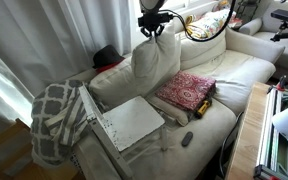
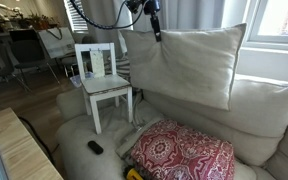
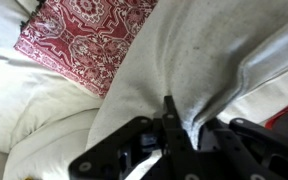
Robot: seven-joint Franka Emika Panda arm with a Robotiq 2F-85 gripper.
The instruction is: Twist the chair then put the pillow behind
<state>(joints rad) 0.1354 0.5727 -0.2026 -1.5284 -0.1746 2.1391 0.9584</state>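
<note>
The small white chair stands on the cream sofa; it also shows in an exterior view. The large cream pillow hangs upright beside the chair, lifted by its top edge; it also shows in an exterior view and fills the wrist view. My gripper is shut on the pillow's top edge, pinching the fabric, seen in the wrist view and from above in an exterior view.
A small red patterned cushion lies on the sofa seat. A grey-and-white lattice throw drapes over the sofa arm. A dark remote lies near the front edge. A wooden table stands in front.
</note>
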